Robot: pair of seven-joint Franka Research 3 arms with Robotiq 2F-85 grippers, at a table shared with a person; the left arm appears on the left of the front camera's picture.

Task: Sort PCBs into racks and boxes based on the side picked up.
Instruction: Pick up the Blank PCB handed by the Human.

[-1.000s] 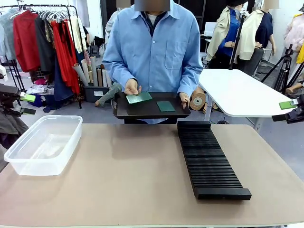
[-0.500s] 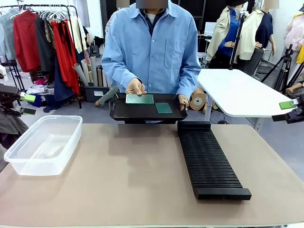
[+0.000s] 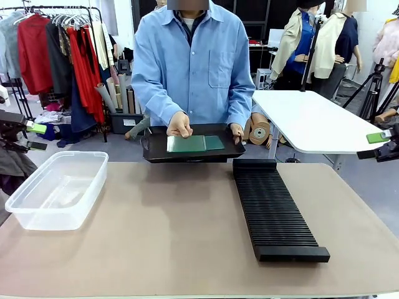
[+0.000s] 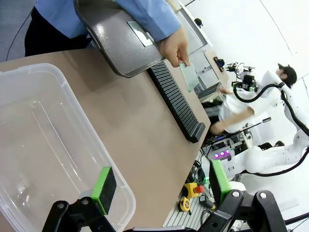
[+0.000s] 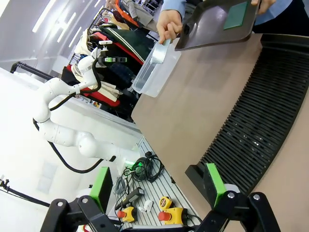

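Front: left gripper and right gripper both open, wide apart. PCBs on person's tray, far ahead between them.
Left wrist: jaws open, box under one finger. PCB in hand, well ahead.
Right wrist: jaws open, rack just ahead, PCBs beyond.

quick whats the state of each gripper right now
Left gripper: jaws open, holding nothing.
Right gripper: jaws open, holding nothing.

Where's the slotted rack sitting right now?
Front view: the rack lies right of the table's centre, running lengthwise from the far edge toward the robot, its far end beside the black tray the person holds.
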